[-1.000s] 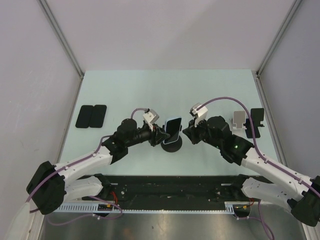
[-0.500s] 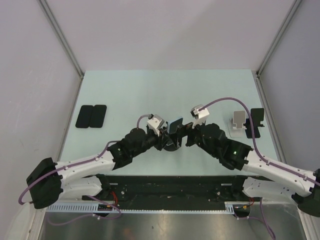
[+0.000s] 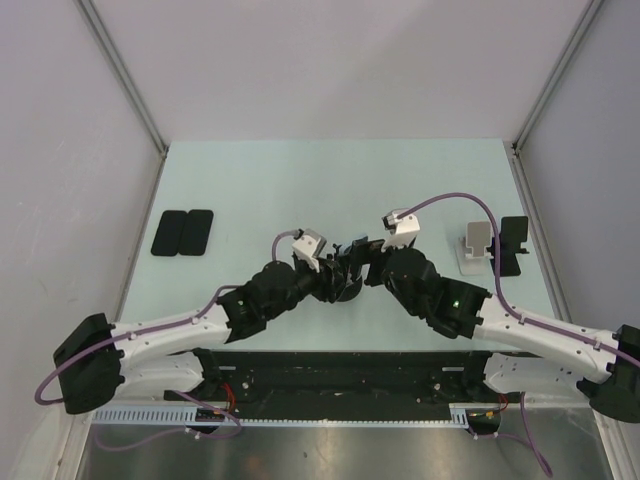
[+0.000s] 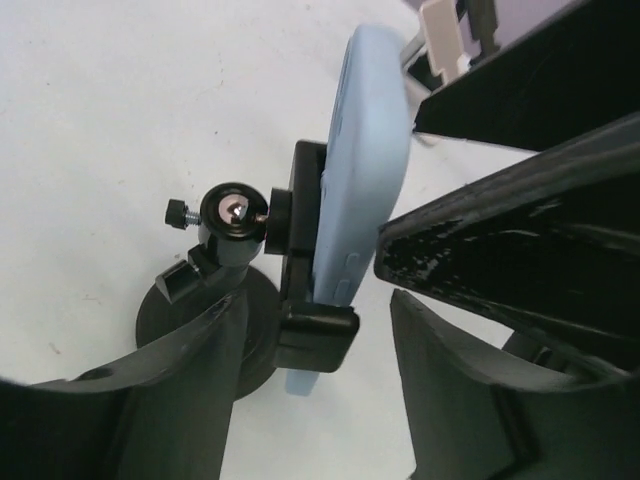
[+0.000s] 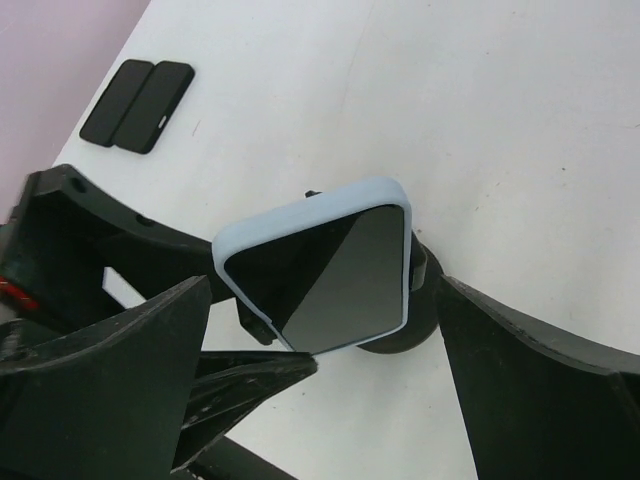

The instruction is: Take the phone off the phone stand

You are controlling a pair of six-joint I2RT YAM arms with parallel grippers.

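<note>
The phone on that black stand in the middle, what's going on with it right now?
The blue-cased phone sits clamped in the black phone stand at mid-table. The left gripper is open with its fingers either side of the stand, and the right gripper is open around the phone. Neither has gripped anything, so the phone is not yet removed.

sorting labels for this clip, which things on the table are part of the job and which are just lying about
Part of the job: blue-cased phone; phone stand holding it.
Lying about: two dark phones at left; white stand and small black stand at right.
</note>
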